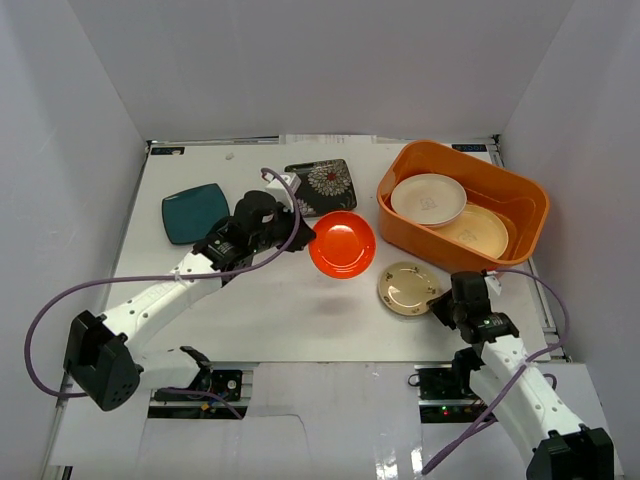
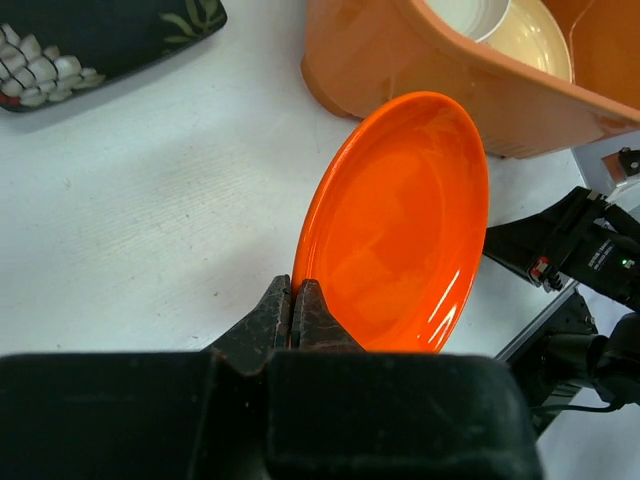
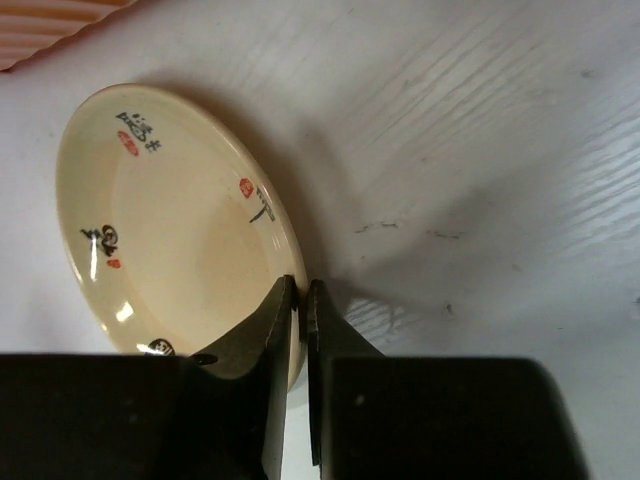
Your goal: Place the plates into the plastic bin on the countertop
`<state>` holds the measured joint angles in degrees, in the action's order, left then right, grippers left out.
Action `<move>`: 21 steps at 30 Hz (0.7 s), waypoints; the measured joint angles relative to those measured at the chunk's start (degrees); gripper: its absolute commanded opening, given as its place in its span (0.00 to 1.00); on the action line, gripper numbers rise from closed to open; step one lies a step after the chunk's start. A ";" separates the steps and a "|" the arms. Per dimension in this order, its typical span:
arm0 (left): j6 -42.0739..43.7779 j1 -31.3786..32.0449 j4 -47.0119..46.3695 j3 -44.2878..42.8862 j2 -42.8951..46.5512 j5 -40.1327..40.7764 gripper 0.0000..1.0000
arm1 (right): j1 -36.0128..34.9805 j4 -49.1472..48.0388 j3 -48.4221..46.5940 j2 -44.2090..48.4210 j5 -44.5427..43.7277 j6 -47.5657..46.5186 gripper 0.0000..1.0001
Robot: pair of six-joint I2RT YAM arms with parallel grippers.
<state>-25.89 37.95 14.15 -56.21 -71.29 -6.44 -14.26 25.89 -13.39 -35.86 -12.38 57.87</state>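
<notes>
My left gripper (image 1: 300, 236) (image 2: 296, 292) is shut on the rim of a red-orange round plate (image 1: 342, 244) (image 2: 400, 225) and holds it tilted above the countertop (image 1: 280, 300), left of the orange plastic bin (image 1: 530, 205) (image 2: 400, 50). My right gripper (image 1: 440, 303) (image 3: 300, 292) is shut on the rim of a cream plate with small markings (image 1: 407, 288) (image 3: 170, 220), lifted slightly at that edge. The bin holds a cream plate (image 1: 428, 198) and a tan-yellow plate (image 1: 480, 230). A square teal plate (image 1: 195, 212) and a black flowered plate (image 1: 322, 185) (image 2: 90, 40) lie at the back.
White panels wall the countertop on the left, back and right. The right arm (image 2: 570, 255) shows in the left wrist view just past the red-orange plate. Purple cables trail from both arms near the front edge.
</notes>
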 measured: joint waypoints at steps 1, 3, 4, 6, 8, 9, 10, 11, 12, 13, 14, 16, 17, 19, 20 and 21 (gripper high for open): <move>0.24 0.04 0.09 -0.04 0.92 0.35 0.00 | 0.00 -0.28 0.44 1.03 1.11 0.26 0.08; 0.83 0.04 0.24 -0.28 3.21 1.49 0.00 | -0.04 -0.31 1.07 3.02 3.69 0.31 0.08; 1.11 0.04 0.42 -0.66 4.37 1.99 0.00 | -0.20 -0.04 1.11 3.91 5.09 0.26 0.08; 1.62 0.04 0.46 -1.70 6.45 3.13 0.00 | -1.11 0.76 0.87 5.95 7.61 0.11 0.08; 2.05 0.04 0.42 -2.91 8.37 4.24 0.00 | -2.80 2.71 -0.42 7.98 9.86 -0.46 0.08; 2.14 0.04 0.33 -3.54 9.35 4.87 0.00 | -3.52 3.87 -1.57 8.24 10.82 -1.05 0.08; 2.23 0.04 0.22 -4.04 10.32 5.57 0.00 | -4.31 4.96 -3.41 8.04 11.89 -1.42 0.08; 2.29 0.04 0.00 -4.44 11.04 6.08 0.00 | -4.90 5.44 -5.29 7.80 12.94 -1.99 0.08; 2.34 0.04 -0.26 -4.79 11.65 6.60 0.00 | -5.51 5.84 -7.89 7.02 14.14 -2.84 0.08; 2.34 0.04 -0.63 -4.96 12.07 7.04 0.00 | -6.03 6.25 -10.80 6.08 15.06 -3.58 0.08; 2.38 0.04 -0.87 -5.14 12.35 7.50 0.00 | -6.54 6.34 -14.36 4.76 15.69 -4.63 0.08; 2.40 0.04 -0.90 -5.29 12.46 8.24 0.00 | -7.10 7.37 -22.53 1.60 15.96 -7.48 0.08; 2.43 0.04 -0.85 -5.29 12.46 8.61 0.00 | -7.26 7.39 -27.15 -0.09 15.21 -9.09 0.08; 2.40 0.04 -0.85 -5.29 12.46 8.96 0.00 | -7.30 6.56 -34.80 -3.30 12.59 -12.63 0.08; 2.34 0.04 -0.90 -5.29 12.50 9.01 0.00 | -7.30 6.29 -38.29 -4.83 10.14 -14.56 0.08; 2.23 0.04 -0.94 -5.29 12.52 8.98 0.00 | -7.30 5.84 -41.22 -6.82 7.26 -16.74 0.08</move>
<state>-23.66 38.00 13.21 -61.49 -58.76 2.55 -21.56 31.73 -54.61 -42.68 -5.13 41.12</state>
